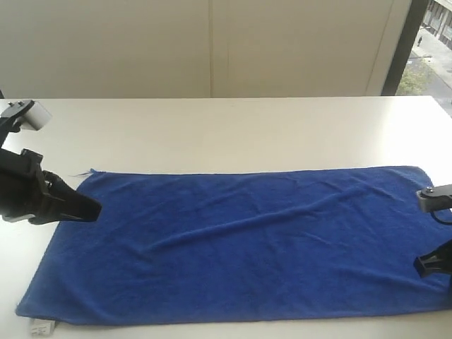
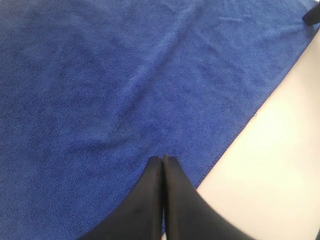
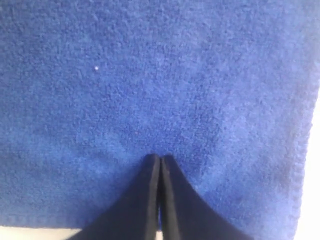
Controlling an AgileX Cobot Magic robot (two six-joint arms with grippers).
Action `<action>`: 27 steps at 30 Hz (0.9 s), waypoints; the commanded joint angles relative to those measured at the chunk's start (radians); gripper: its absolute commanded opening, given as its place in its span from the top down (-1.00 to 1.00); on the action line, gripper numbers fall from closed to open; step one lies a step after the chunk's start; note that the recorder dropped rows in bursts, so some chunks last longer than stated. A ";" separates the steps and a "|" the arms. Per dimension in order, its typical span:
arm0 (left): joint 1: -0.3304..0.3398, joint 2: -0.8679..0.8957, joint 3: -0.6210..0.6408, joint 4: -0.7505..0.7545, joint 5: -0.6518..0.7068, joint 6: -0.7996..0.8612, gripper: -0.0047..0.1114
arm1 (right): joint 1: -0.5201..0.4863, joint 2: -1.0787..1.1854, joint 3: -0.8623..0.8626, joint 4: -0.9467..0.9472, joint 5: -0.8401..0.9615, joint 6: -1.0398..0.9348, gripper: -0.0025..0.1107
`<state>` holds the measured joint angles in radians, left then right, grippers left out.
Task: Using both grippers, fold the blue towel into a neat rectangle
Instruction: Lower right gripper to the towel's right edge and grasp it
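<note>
The blue towel (image 1: 240, 244) lies spread flat across the white table, long side running left to right, with soft creases across its middle and a small white tag (image 1: 41, 326) at its near left corner. My left gripper (image 1: 95, 209) is shut, its black tip over the towel's left end; in the left wrist view the gripper (image 2: 163, 159) points over the towel (image 2: 110, 90) close to its edge. My right gripper (image 1: 418, 265) hovers at the towel's right end. In the right wrist view that gripper (image 3: 160, 157) is shut, empty, above the towel (image 3: 150, 75) near a corner.
The white table (image 1: 233, 131) shows bare behind the towel, up to a cream wall. A window strip (image 1: 431, 42) sits at the far right. A light grey block (image 1: 28, 114) on the left arm stands at the left edge of the exterior view.
</note>
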<state>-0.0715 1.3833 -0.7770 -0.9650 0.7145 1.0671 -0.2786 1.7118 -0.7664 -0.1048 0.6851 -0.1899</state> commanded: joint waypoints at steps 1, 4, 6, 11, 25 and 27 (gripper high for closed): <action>-0.001 -0.011 -0.003 -0.027 0.022 0.002 0.92 | -0.001 0.015 0.012 -0.039 0.080 0.019 0.96; -0.001 -0.011 -0.003 -0.027 0.034 0.002 0.92 | -0.001 0.015 0.012 -0.039 0.080 0.019 0.96; -0.001 -0.011 -0.003 -0.021 0.047 0.002 0.92 | -0.001 0.015 0.012 -0.039 0.080 0.019 0.96; -0.001 -0.011 -0.003 0.056 0.031 0.002 0.92 | 0.005 -0.081 -0.033 0.024 0.061 0.008 0.96; -0.001 0.096 0.174 0.206 -0.192 0.005 0.92 | 0.015 -0.162 -0.143 0.084 -0.067 0.003 0.96; -0.001 0.109 0.188 0.211 -0.192 0.005 0.92 | 0.015 -0.147 -0.143 0.105 -0.074 -0.017 0.96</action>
<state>-0.0715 1.4766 -0.6087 -0.7640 0.5070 1.0671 -0.2664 1.5458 -0.9072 -0.0260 0.6290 -0.1816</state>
